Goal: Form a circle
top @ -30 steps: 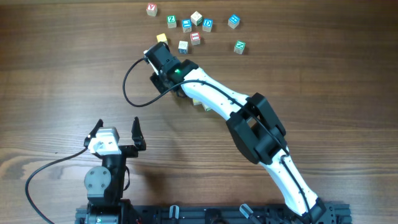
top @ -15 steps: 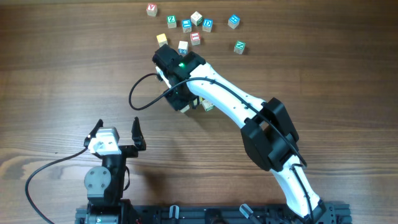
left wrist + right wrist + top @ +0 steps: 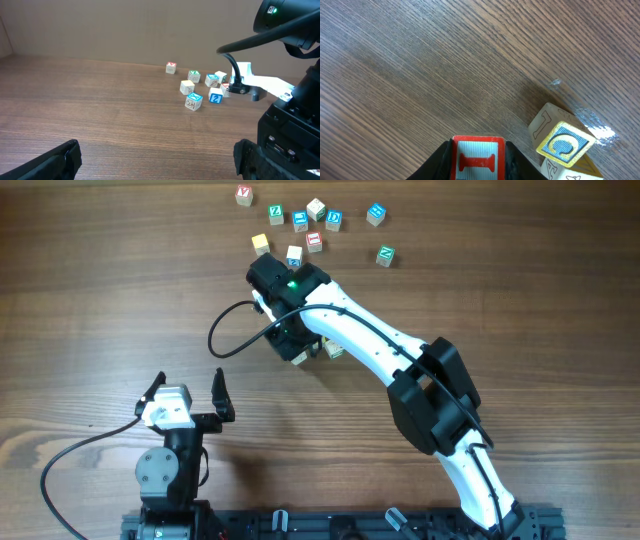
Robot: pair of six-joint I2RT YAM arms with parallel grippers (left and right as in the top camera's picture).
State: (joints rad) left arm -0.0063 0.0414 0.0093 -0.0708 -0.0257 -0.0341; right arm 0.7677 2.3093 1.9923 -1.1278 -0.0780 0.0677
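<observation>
The right claw [image 3: 476, 167] is closed on the red I cube [image 3: 475, 156]. Its dark fingers [image 3: 440, 162] press against the cube's two sides, and the letter face is turned up toward the wrist camera. Whether the cube's base touches the counter [image 3: 410, 60] cannot be told. Just to its right, and apart from it, a yellow-rimmed cube [image 3: 564, 145] sits flat, beside a pale cube [image 3: 565, 172] at the frame's bottom edge. These are what shows of the circle [image 3: 331, 351], a small cluster near the middle of the counter. From overhead it is mostly hidden under the right arm, so its shape cannot be judged. Beyond it, toward the far edge, about ten loose letter cubes [image 3: 316, 210] lie scattered, the nearest just beside the right wrist. A black cable [image 3: 210, 338] loops off that wrist to the left. The left claw [image 3: 188, 388] stands wide open, holding nothing, well apart near the robot's base.
</observation>
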